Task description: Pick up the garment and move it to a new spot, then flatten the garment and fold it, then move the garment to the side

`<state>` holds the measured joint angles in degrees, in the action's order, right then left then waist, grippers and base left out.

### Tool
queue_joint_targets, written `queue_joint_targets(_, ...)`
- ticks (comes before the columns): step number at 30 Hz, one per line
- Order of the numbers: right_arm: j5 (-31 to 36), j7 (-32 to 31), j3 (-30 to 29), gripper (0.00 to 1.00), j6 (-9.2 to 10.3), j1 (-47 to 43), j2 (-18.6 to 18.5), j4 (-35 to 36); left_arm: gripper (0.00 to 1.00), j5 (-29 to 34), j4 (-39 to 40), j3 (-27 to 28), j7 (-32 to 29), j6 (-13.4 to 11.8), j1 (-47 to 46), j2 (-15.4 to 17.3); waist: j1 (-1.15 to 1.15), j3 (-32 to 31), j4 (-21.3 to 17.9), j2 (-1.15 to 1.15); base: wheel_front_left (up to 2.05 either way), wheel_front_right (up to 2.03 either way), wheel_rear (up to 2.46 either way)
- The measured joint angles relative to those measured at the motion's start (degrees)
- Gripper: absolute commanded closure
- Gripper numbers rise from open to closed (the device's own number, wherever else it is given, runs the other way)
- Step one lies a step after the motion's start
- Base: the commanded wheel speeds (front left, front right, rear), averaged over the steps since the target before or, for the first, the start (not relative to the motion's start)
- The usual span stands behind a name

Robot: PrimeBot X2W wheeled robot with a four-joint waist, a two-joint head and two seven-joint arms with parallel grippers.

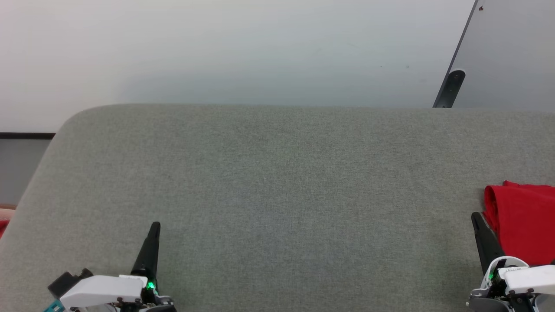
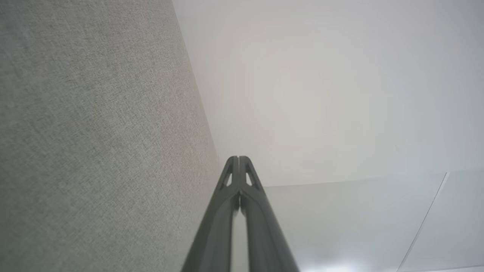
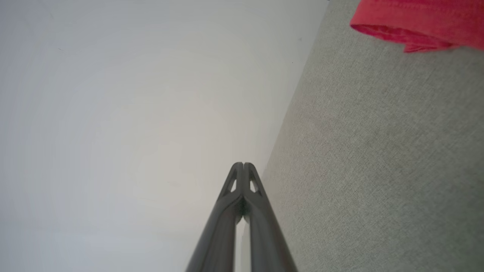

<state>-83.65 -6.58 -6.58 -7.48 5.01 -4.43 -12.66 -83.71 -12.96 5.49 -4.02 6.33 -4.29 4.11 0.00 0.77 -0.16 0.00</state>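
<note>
Note that the garment point(image 1: 522, 221) lies folded over at the table's point(image 1: 277, 182) right side, just beside your right jaws, apparently already set aside, which would explain why both jaws rest shut tight, holding nothing.

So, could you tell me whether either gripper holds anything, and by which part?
Nothing: left gripper and right gripper are shut empty; the garment lies free.
</note>
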Motion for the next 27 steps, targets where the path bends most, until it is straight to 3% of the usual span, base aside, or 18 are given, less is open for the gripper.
queue_joint_targets(27,-8.6,0.02,-0.01,1.0,0.0,0.83,1.54,-1.42,1.0,-8.59,-1.11,1.04,-2.58,1.05,-1.65,-1.25,0.0,-0.59,0.16,0.0,0.0,0.0,0.0)
